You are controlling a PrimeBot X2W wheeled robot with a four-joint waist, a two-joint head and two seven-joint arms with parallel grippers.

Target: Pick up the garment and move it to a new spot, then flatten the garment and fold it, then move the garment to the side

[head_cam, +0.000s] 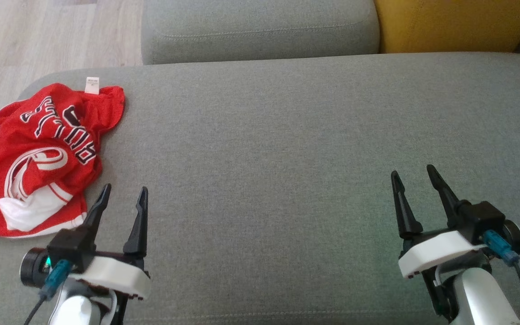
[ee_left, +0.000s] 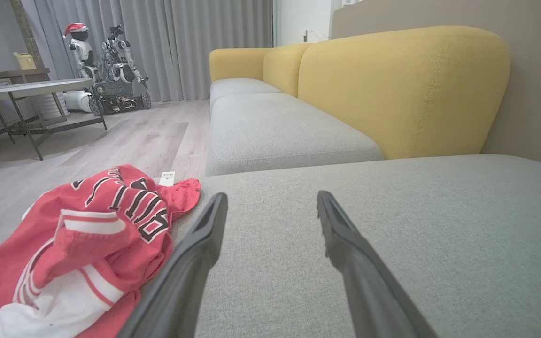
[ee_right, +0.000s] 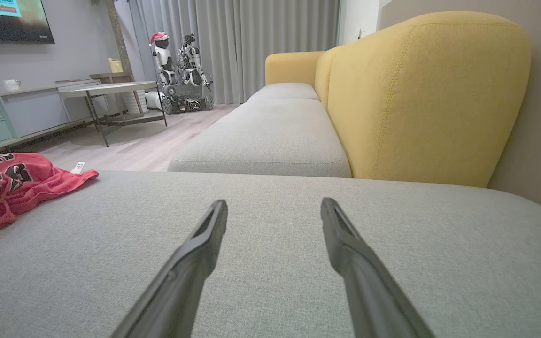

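Since nothing is getting gripped yet, step in hand: the very first one, picking the garment (head_cam: pixel 39 158) up. Looks like things are only just getting going.
garment: red jersey with white trim and dark lettering, lying in a crumpled heap at the far left end of the grey sofa cushion (head_cam: pixel 287 149), with a white tag (head_cam: pixel 92 85) sticking out at its far edge.
left end effector (head_cam: pixel 125 187): fingers spread wide, holding nothing, hovering just beside the heap's near right edge. Can't tell if its left finger is brushing the cloth.
right end effector (head_cam: pixel 412 170): also spread wide and empty, sitting well apart from the jersey over bare cushion.
next move, my guess: the left arm is going to need to swing a bit left, dip onto a raised fold and pinch it. The open middle of the cushion is looking like the obvious new spot.
watch out: that fabric is probably floppy, so grabbing one layer may end up dragging the rest along in a bunch.
flatten / fold / move aside: all waiting.
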